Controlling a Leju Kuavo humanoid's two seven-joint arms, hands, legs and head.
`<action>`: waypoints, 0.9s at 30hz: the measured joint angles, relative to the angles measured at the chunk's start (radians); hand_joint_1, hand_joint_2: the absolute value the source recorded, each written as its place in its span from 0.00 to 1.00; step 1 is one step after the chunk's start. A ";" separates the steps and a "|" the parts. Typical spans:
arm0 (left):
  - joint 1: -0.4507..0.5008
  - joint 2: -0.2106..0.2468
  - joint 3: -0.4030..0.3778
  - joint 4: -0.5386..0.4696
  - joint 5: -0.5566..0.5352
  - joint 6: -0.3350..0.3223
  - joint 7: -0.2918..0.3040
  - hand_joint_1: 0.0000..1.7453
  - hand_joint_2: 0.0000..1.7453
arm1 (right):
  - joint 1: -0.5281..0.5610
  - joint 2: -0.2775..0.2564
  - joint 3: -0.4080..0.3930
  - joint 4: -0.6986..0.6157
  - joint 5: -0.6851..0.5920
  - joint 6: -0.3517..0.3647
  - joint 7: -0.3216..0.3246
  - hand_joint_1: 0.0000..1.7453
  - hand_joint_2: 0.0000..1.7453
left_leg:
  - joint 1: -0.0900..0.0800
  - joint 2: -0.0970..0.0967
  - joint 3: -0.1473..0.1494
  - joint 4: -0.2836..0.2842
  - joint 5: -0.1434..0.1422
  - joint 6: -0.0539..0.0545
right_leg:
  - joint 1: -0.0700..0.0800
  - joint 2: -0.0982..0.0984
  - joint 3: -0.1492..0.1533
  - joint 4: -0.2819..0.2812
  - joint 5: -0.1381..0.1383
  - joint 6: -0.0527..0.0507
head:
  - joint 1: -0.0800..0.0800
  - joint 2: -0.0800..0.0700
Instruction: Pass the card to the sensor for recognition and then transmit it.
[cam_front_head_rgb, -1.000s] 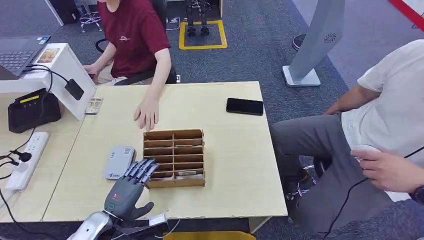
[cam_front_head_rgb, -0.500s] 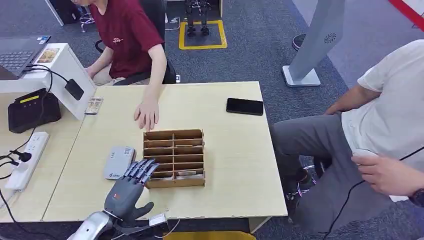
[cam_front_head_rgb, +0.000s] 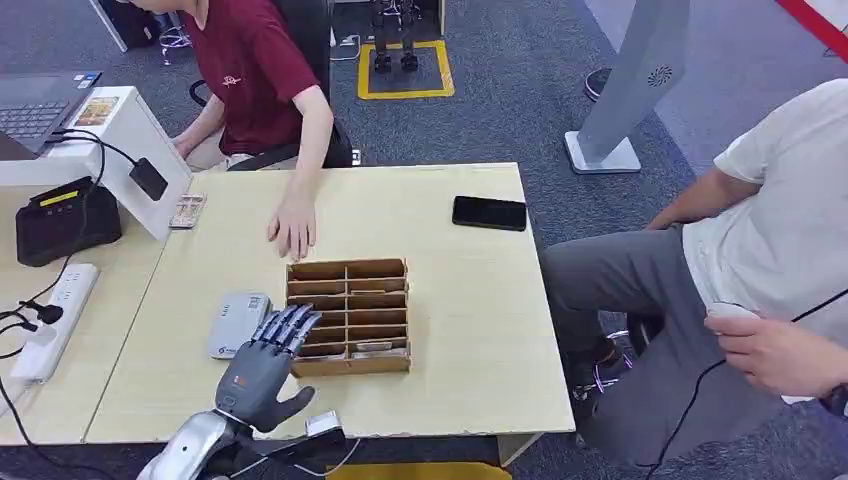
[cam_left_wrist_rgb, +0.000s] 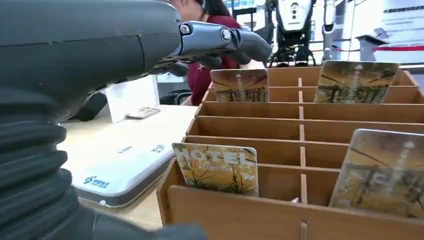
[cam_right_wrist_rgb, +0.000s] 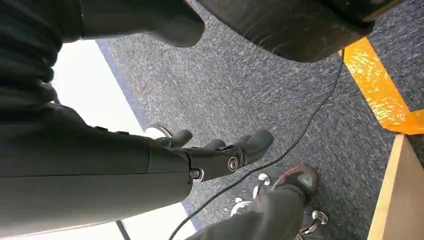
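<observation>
Over the near-left corner of the card rack (cam_front_head_rgb: 348, 316) on the table (cam_front_head_rgb: 470, 330), I have the left hand (cam_front_head_rgb: 262, 368) spread and holding nothing. We're at pickup: next I must pinch the nearest card (cam_left_wrist_rgb: 216, 168), then move to the sensor (cam_front_head_rgb: 238, 324).

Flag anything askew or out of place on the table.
Nothing stands out. The card rack sits square, its cards upright in their slots, the reader lies flat beside it, and the left hand hovers open at the rack's near corner.
</observation>
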 joint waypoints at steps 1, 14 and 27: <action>0.000 -0.002 0.000 0.007 0.000 0.000 0.002 1.00 1.00 | 0.000 0.000 0.000 0.000 0.003 0.001 -0.001 0.00 1.00 | 0.000 0.000 0.000 0.000 0.000 0.000 | 0.000 0.000 0.000 0.000 0.000 0.000 | 0.000 0.000; 0.015 -0.011 0.003 0.056 0.000 0.023 -0.002 1.00 1.00 | -0.002 0.000 -0.003 -0.001 0.023 0.005 -0.009 0.00 1.00 | 0.000 0.000 0.000 0.000 0.000 0.000 | 0.000 0.000 0.000 0.000 0.000 0.000 | 0.000 0.000; 0.015 -0.014 0.003 0.061 0.002 0.022 -0.006 1.00 1.00 | -0.005 0.000 -0.005 -0.005 0.026 0.005 -0.010 0.00 1.00 | 0.000 0.000 0.000 0.000 0.000 0.000 | 0.000 0.000 0.001 0.000 0.000 0.000 | 0.000 0.000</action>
